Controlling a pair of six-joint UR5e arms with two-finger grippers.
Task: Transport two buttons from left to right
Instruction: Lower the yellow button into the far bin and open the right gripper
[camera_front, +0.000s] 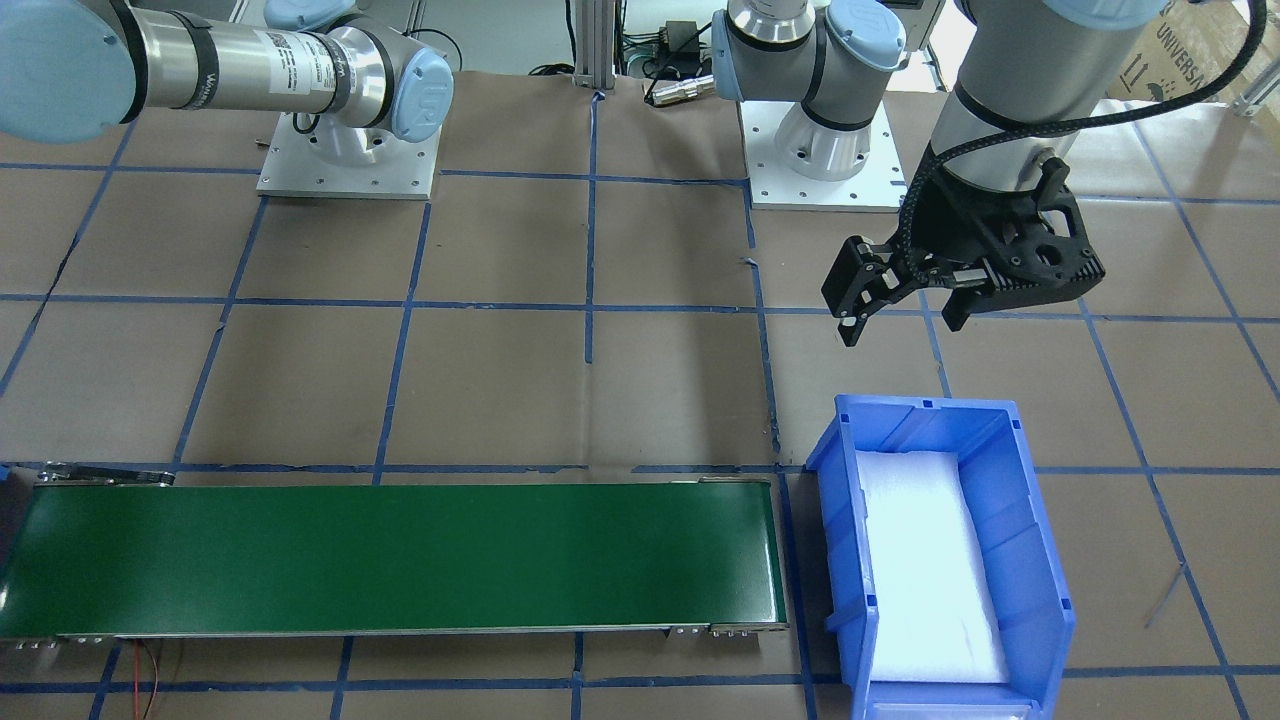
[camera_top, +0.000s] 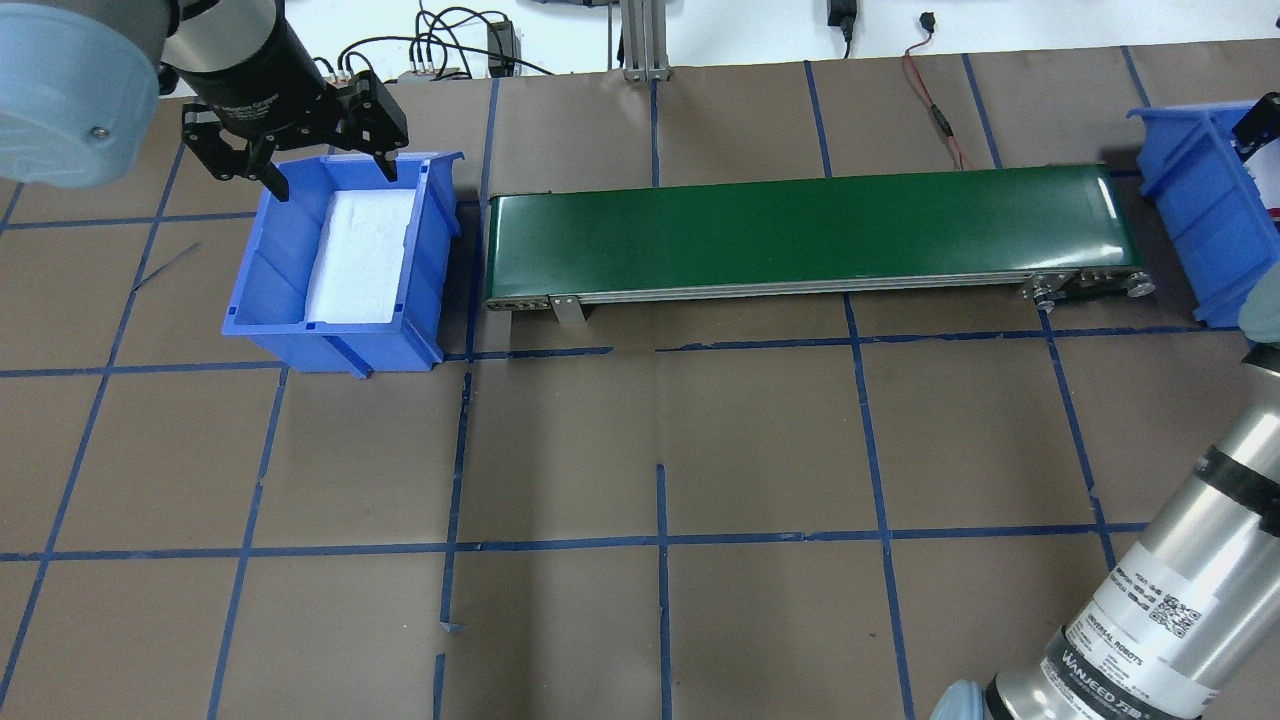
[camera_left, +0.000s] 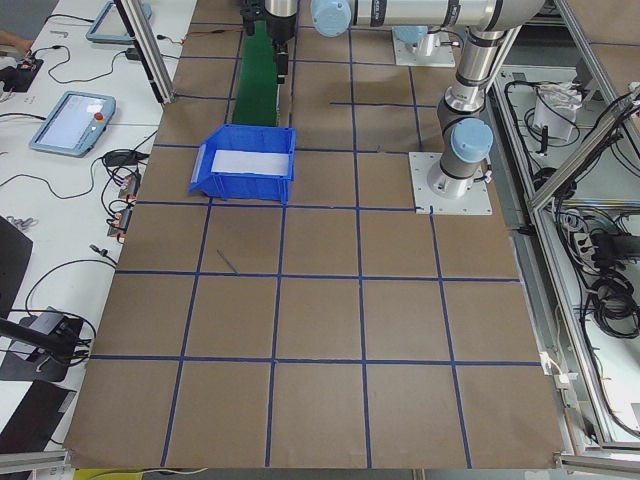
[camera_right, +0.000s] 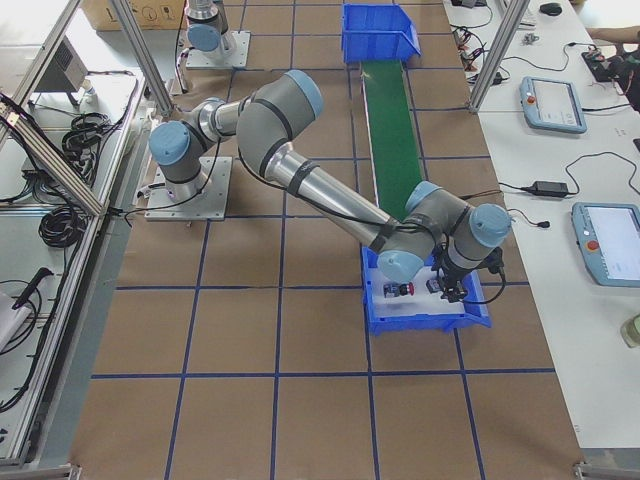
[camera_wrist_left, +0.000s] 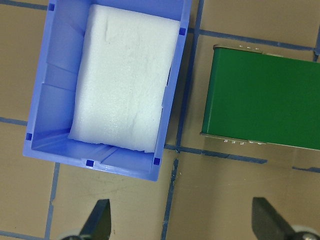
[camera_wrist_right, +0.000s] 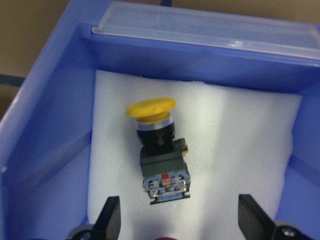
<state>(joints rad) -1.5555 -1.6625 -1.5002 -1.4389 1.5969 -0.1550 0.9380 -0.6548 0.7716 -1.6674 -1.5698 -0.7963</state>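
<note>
Yellow-capped button (camera_wrist_right: 159, 150) lies at frame centre, just above the right gripper (camera_wrist_right: 180, 212), its long axis running up the frame. The fingers (camera_wrist_right: 111, 217) stand wide apart, empty.

1. My table (camera_top: 700, 450) is covered in brown paper marked into squares by blue tape.
2. A green conveyor belt (camera_top: 800, 235) lies along its far side, away from my bases.
3. One blue bin (camera_top: 265, 280) sits just beside the conveyor's end on my left.
4. A second blue bin (camera_top: 1195, 215) sits at the conveyor's other end.
5. My left base plate (camera_front: 765, 185) and right base plate (camera_front: 290, 175) are bolted down well apart from the conveyor, on my side of it.
</note>
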